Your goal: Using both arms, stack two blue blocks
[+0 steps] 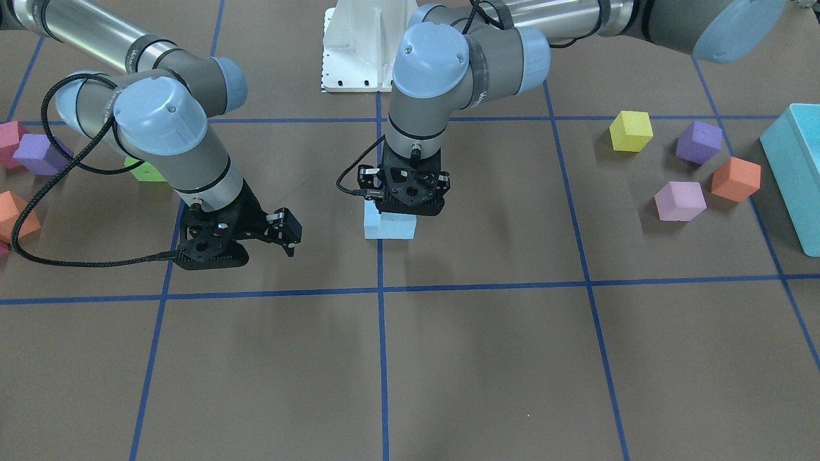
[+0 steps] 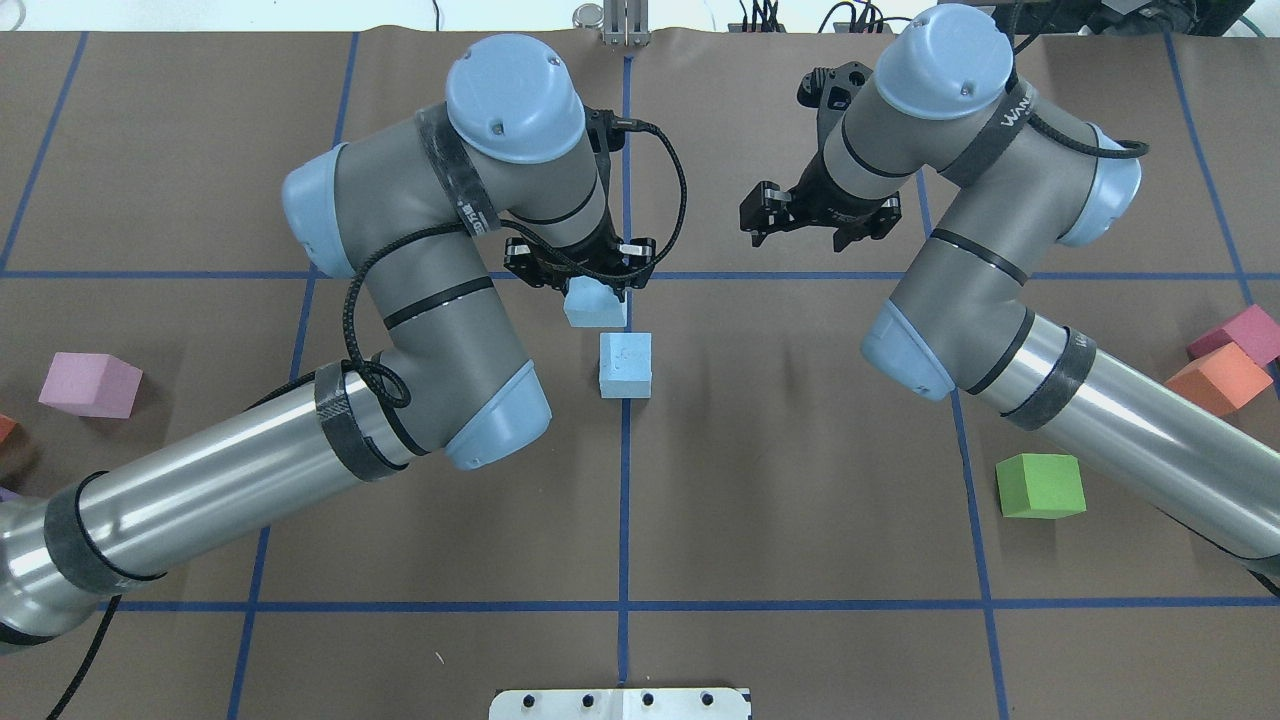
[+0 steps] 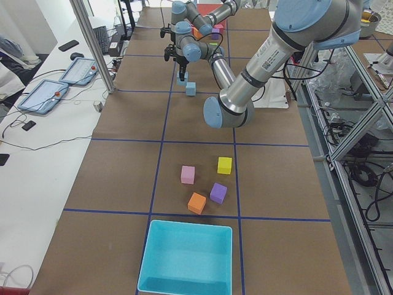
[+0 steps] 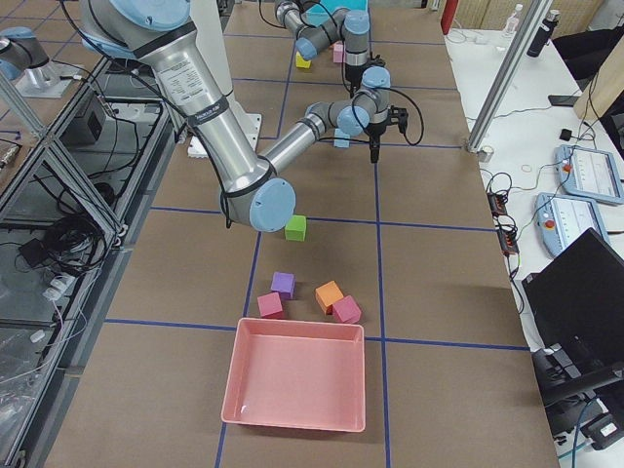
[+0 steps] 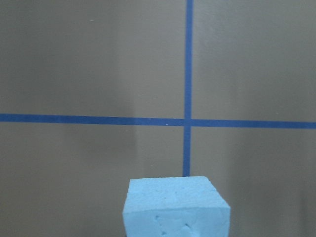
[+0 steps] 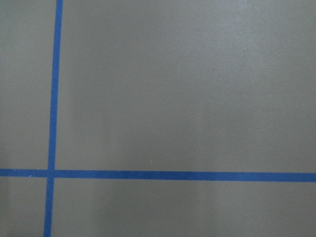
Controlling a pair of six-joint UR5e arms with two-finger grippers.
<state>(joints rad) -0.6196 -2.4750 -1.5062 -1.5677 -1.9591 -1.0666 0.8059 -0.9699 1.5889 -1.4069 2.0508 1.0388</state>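
My left gripper [image 2: 592,292] is shut on a pale blue block [image 2: 593,305] and holds it well above the table's centre line. The second blue block [image 2: 625,365] rests on the table just beside it, on the robot's side. In the front view, blue foam [image 1: 392,228] shows under the left gripper and the two blocks overlap there. The held block fills the bottom of the left wrist view [image 5: 176,205]. My right gripper [image 2: 818,222] is open and empty, hovering to the right of the blocks.
On my left lie a pink cube [image 2: 90,385], a yellow cube [image 1: 631,131], a purple cube [image 1: 698,142], an orange cube [image 1: 735,179] and a turquoise box [image 1: 794,173]. A green cube [image 2: 1040,487], an orange cube [image 2: 1215,380] and a pink tray [image 4: 297,385] lie on my right.
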